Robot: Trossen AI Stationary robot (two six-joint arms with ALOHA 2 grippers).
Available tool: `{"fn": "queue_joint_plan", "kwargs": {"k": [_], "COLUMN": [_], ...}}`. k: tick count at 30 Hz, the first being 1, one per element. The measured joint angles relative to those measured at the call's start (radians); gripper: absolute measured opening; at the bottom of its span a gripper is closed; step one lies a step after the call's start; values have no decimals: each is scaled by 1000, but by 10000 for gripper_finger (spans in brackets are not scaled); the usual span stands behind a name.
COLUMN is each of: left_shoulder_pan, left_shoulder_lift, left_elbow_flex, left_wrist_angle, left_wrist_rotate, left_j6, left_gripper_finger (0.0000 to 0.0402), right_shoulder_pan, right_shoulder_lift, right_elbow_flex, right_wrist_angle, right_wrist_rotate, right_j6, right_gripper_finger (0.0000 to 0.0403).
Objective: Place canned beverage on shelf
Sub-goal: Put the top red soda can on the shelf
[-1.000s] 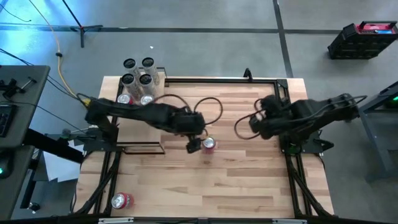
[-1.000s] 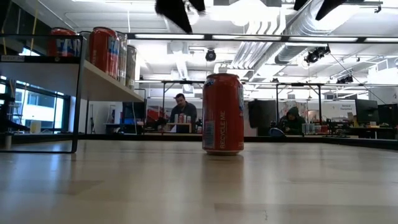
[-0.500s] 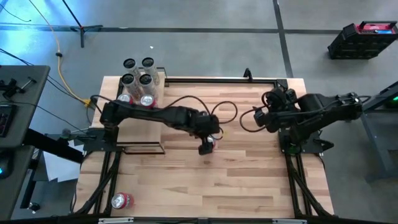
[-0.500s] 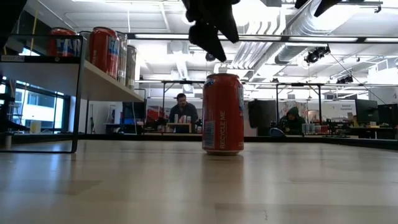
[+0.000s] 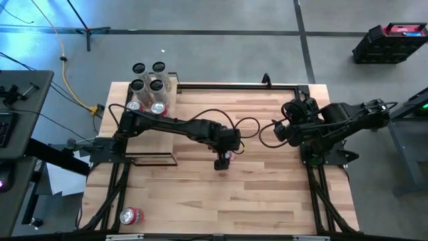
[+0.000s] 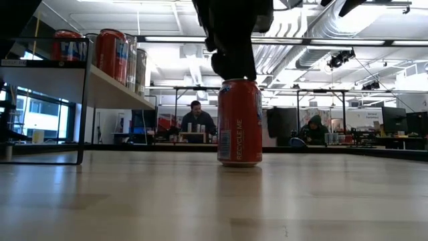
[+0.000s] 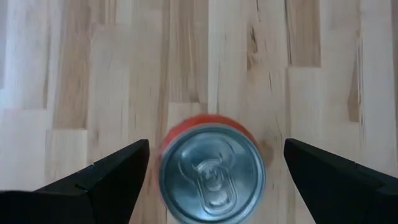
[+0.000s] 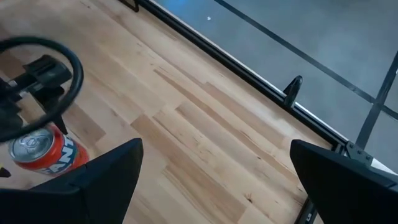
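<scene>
A red beverage can [image 6: 239,124] stands upright on its base in the middle of the table, silver top up [image 7: 211,174]. My left gripper [image 7: 216,147] hangs open just above it, pointing steeply down, with one finger off each side of the can and a gap at both. From above, the gripper [image 5: 222,161] hides most of the can. The shelf [image 6: 110,87], a pale board in a thin black frame, stands at the far left [image 5: 171,84] and carries several cans. My right gripper [image 8: 214,155] waits open, raised over the table's right side [image 5: 279,130].
Another red can [image 5: 130,215] stands near the table's near-left corner. A black rail [image 8: 249,68] runs along the far edge. Cables loop from both wrists over the table's middle [image 5: 251,127]. People sit at desks in the room behind [image 6: 197,117].
My left gripper has gone toward the table's right edge and down, rolling at the wrist, from beside the can to right over its top. Its fingers stay open. The can has not moved.
</scene>
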Motion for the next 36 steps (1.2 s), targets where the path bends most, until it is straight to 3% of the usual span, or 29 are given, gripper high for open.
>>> {"fn": "queue_joint_plan", "kwargs": {"k": [26, 36], "left_shoulder_pan": [-3, -3], "left_shoulder_lift": [84, 101], "left_elbow_flex": [0, 1], "left_wrist_angle": [-29, -24], "left_wrist_rotate": [-29, 9], "left_j6": [48, 58], "left_gripper_finger": [364, 298], "right_shoulder_pan": [0, 0], "right_shoulder_lift": [0, 0], "right_elbow_flex": [0, 0], "right_wrist_angle": [0, 0], "right_wrist_rotate": [-5, 12], "right_j6": [52, 52], "right_gripper_finger": [392, 392]}}
